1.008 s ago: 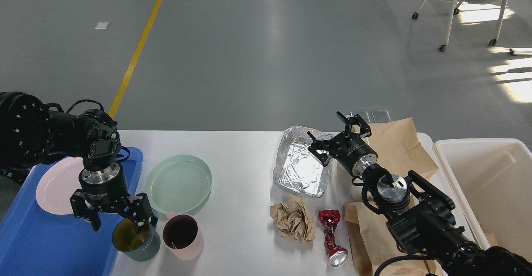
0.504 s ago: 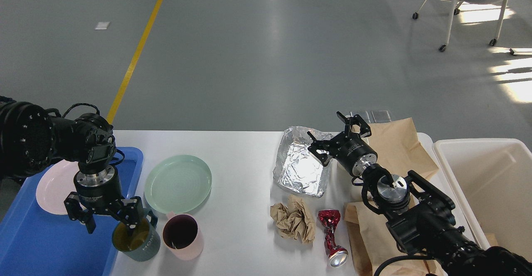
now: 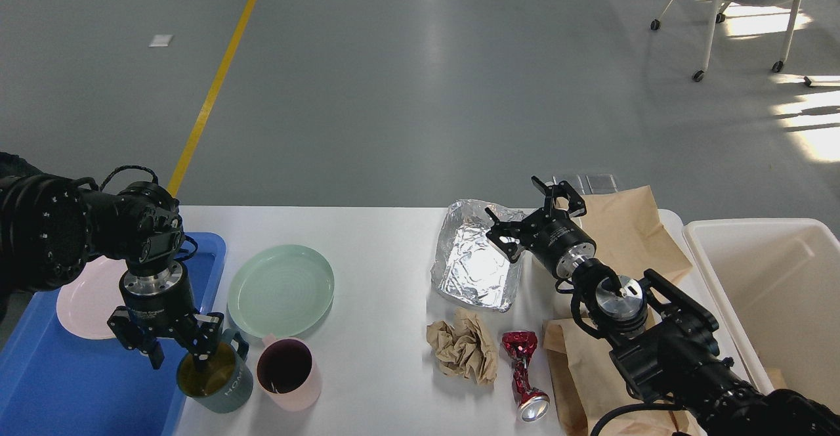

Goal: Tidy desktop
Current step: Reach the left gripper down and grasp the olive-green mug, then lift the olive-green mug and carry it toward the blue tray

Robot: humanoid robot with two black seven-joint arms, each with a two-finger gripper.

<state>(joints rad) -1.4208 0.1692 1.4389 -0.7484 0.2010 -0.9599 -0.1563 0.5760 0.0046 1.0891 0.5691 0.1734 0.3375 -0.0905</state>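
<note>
The desktop (image 3: pixel 380 278) spans the view's lower half. The left gripper (image 3: pixel 177 349), fingers spread, straddles the rim of the green mug (image 3: pixel 215 380) on its left side. The right gripper (image 3: pixel 535 216), splayed and empty, hovers by the foil tray (image 3: pixel 474 266) at three o'clock.

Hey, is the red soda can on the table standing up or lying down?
Lying down. The red can is crushed and rests on its side on the desktop, its open top facing the camera.
</note>
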